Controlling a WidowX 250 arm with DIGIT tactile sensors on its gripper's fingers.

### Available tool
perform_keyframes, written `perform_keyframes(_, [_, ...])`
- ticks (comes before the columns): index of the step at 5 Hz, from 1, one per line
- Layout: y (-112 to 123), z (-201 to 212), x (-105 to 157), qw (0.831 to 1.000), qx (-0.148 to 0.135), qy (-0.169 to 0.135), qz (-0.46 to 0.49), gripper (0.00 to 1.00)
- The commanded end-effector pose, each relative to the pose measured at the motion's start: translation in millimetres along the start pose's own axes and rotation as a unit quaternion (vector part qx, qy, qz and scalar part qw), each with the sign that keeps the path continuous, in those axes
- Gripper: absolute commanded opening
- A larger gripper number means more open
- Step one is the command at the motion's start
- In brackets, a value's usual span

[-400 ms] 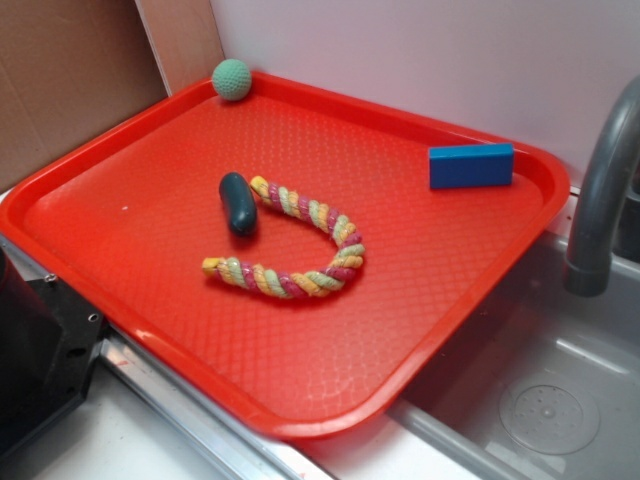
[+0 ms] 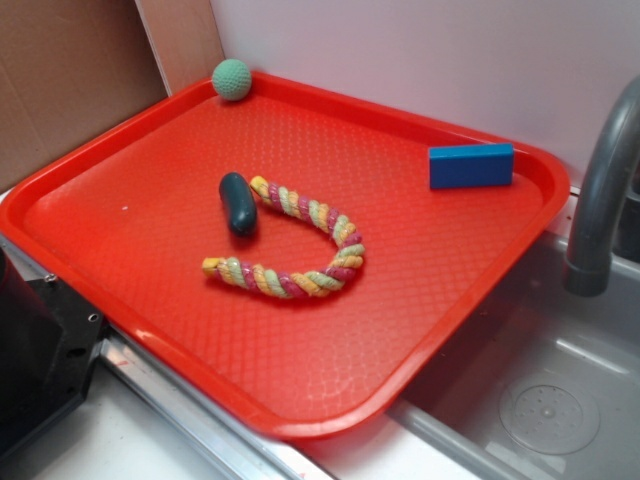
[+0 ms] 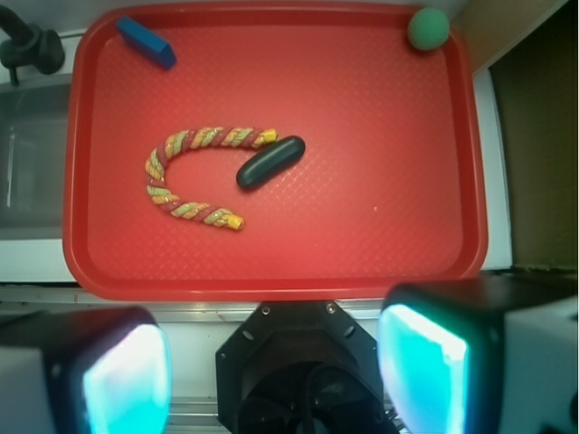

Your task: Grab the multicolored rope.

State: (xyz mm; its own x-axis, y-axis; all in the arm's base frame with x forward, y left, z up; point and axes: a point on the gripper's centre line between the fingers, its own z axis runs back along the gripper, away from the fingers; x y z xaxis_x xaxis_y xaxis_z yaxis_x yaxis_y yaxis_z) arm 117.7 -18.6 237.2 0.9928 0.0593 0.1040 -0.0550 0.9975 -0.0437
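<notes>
The rope lies far out ahead of the end effector, bent like a horseshoe.

The end effector (image 3: 276, 362) hangs high up, off the near edge of the red tray (image 3: 271, 280), and its two fingers (image 3: 127, 375) are spread wide with nothing between them. The rope (image 3: 181, 172) sits in the middle of the tray, well ahead of the end effector and a little to its left in the wrist view. Its closed bend points left and its two yellow ends point right. The top arm runs side to side, and its end almost touches the dark teal piece (image 3: 270, 162). The blue block (image 3: 145, 42) and green ball (image 3: 428, 28) sit well apart at the far corners. I think the end effector must go forward and down. The bend or the lower arm looks like the safest spot, away from the teal piece.
</notes>
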Motion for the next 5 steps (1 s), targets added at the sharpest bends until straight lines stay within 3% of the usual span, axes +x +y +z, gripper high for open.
perform_keyframes(1, [-50.3,-74.9,34.8,0.981,-0.039,-0.03,0.186,1.0])
perform_keyframes(2, [-60.9,-118.2,64.3,0.967,-0.03,-0.035,0.25,1.0])
perform_keyframes(3, [-51.1,-167.4,101.9,0.96,0.002,-0.02,0.28,1.0])
perform_keyframes(4, [-43.7,-204.1,118.5,0.95,0.034,-0.025,0.309,1.0])
perform_keyframes(5, [-39.7,-227.1,114.5,0.942,0.028,0.001,0.335,1.0])
